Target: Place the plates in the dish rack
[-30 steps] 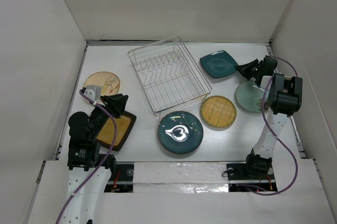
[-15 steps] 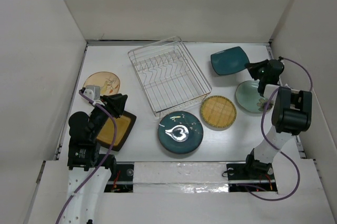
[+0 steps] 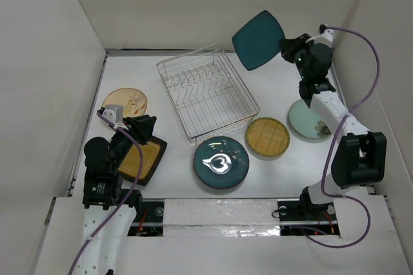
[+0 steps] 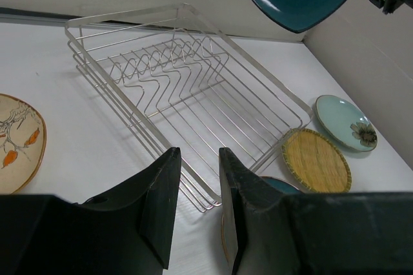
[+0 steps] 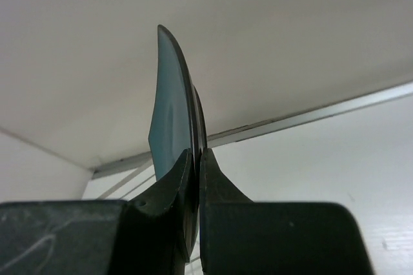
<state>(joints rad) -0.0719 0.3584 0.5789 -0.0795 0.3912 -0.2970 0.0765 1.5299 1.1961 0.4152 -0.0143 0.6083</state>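
- Risk of a slip: only a thin pinch on one edge of the dark teal plate (image 3: 259,39), with the whole weight hanging out beyond the right gripper (image 3: 286,46). Likely to swivel or drop on any quick swing.
- Risk of a clash on the way down: could strike the rim of the dish rack (image 3: 239,75), or land across the dividers instead of between them if lowered out of line with the slots.
- Lesser risk: could clip the pale green plate (image 3: 308,120), lying flat below, on a low return.
- Right gripper closed almost fully, clamped on the plate's edge.
- Left gripper (image 3: 144,124) parted a little, holding nothing, near the mustard plate (image 3: 147,159) at the near left.
- Dark teal plate up in the air, above and just behind the rack's far right corner, touching nothing else.
- Tipped up steeply: broad face showing in the top view, edge-on from the right wrist. Squarish, so no real long axis. Reaching leftward from the grip, toward the rack.
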